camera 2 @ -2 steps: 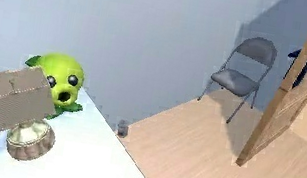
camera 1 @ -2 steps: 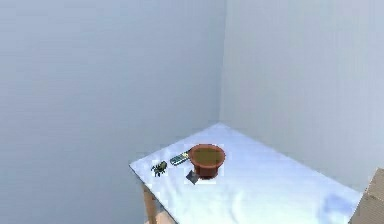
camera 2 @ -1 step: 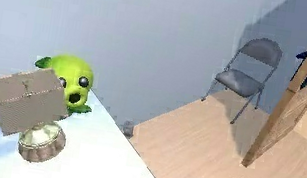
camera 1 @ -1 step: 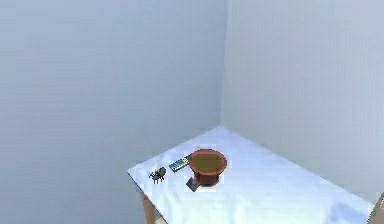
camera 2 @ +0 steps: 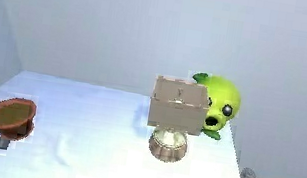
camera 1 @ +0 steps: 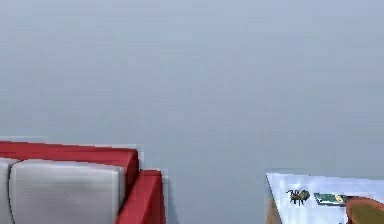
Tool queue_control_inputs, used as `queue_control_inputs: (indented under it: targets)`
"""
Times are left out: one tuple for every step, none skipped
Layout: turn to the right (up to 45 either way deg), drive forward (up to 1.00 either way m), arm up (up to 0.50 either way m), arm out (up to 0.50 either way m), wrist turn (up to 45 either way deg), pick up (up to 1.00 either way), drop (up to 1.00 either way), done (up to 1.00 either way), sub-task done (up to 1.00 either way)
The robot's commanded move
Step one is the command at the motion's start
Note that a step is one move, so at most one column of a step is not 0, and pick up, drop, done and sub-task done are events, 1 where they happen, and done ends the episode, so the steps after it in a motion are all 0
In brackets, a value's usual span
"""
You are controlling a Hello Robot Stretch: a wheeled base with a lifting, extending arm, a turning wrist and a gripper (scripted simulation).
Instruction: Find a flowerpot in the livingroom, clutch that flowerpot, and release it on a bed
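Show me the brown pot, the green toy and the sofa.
Pot (camera 2: 10, 114): arm side view, its dark inside.
Green toy (camera 2: 224, 98): arm side view, its round head.
Sofa (camera 1: 62, 190): forward view, its grey back cushion.

Pot (camera 2: 11, 114) left on table (camera 2: 89, 133), box (camera 2: 177, 105) centre-right, figure (camera 2: 223, 97) just behind it

- sofa (camera 1: 70, 153): red frame, light grey cushions (camera 1: 65, 190)
- table (camera 2: 91, 154): white top
- flowerpot (camera 2: 11, 116): reddish-brown, darker inside
- round figure (camera 2: 220, 102): bright green
- boxy thing (camera 2: 177, 106): beige
- wall (camera 2: 170, 29): pale grey-blue

terracotta flowerpot (camera 2: 11, 116) — upright, on white table (camera 2: 94, 137)
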Motion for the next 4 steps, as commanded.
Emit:
queue_control_inputs:
  targets:
    - [-33.0,0.00,0.00,0.00,0.0,0.00,0.00,0.00,0.00]
    - [0.0,0.00,0.50,0.00,0.0,0.00,0.00,0.00,0.00]
    - [0.0,0.00,0.34,0.00,0.0,0.00,0.00,0.00,0.00]
    - [0.0,0.00,0.00,0.48,0.0,0.00,0.00,0.00,0.00]
